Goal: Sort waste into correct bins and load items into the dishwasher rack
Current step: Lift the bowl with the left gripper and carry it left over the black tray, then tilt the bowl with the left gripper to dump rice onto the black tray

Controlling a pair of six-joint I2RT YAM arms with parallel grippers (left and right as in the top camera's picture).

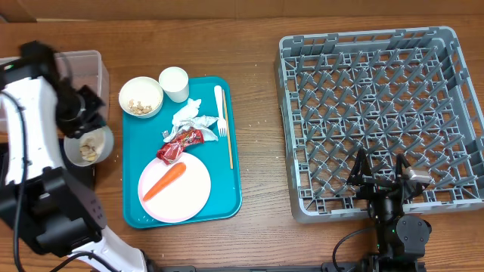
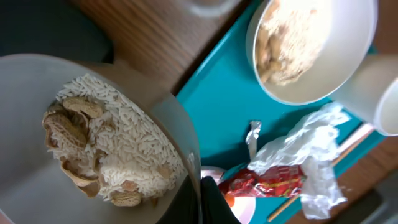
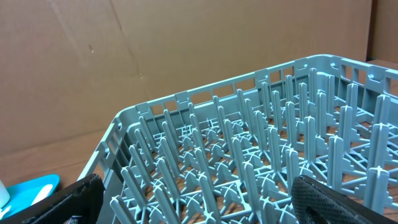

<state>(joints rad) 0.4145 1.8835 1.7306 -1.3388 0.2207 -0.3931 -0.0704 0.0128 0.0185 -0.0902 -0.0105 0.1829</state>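
Note:
My left gripper (image 2: 202,199) is shut on the rim of a white bowl (image 1: 89,145) of rice and nut scraps (image 2: 93,155), held just left of the teal tray (image 1: 231,189). The clear tub (image 1: 85,64) stands behind it. The black tray (image 1: 85,174) is mostly hidden under my left arm. On the teal tray are a second bowl with scraps (image 1: 141,97), a cup (image 1: 174,83), a fork (image 1: 221,113), napkins (image 1: 187,117), a red wrapper (image 1: 180,143) and a carrot (image 1: 163,181) on the pink plate (image 1: 185,198). My right gripper (image 1: 382,177) is open above the grey rack's (image 1: 378,45) front edge.
A thin wooden stick (image 1: 230,143) lies along the teal tray's right side. Bare wooden table separates the teal tray from the rack. In the right wrist view the rack's upright pegs (image 3: 249,155) stand between my open fingers, with a cardboard wall behind.

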